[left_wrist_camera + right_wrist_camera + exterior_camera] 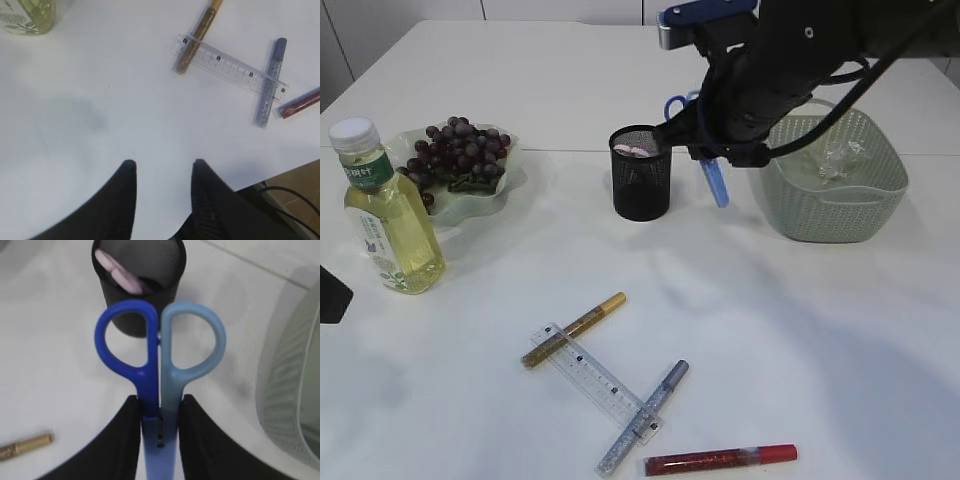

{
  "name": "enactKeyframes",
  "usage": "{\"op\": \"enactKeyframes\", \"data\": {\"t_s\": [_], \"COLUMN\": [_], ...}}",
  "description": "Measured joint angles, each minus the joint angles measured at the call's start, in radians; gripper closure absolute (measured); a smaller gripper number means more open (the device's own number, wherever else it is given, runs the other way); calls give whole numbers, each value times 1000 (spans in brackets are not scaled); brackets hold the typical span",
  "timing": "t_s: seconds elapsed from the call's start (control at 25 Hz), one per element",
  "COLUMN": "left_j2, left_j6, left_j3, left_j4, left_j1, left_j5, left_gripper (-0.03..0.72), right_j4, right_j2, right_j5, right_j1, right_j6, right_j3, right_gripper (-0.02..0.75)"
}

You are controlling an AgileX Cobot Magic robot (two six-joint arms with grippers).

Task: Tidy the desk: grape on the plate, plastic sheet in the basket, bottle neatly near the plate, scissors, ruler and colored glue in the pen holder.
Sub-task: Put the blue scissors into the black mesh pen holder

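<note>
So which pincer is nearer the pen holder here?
Right. The right pincer, shut on the scissors, hangs just beside the pen holder, toward the basket. The left pincer hovers open over bare table near the ruler, well away.

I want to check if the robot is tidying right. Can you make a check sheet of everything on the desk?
Surface: white table, bare patches clean.
Job's things: grapes on the plate; bottle upright beside the plate; plastic sheet in the basket; scissors held, handles toward the pen holder; ruler lying across the gold glue and silver glue; red glue on the table.
Clutter: something pink inside the pen holder.
Grippers: right gripper fingers clamp the scissors; left gripper open, empty, above the table.
Cables: black cables on the right arm.
Surroundings: white wall panels behind.
</note>
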Motion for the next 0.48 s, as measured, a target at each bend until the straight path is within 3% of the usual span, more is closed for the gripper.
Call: {"op": "enactKeyframes", "data": {"t_s": [0.48], "left_j2": [1], "left_j6": [-2], "left_j3": [0], "left_j4": [0], "left_j1": [0], "left_j5": [-17], "left_gripper": [416], "right_j4": [-35], "right_j2": [12], "right_j5": [-379], "right_j1": [0], "right_j6": [1], "right_j3": [0], "right_gripper": [522]}}
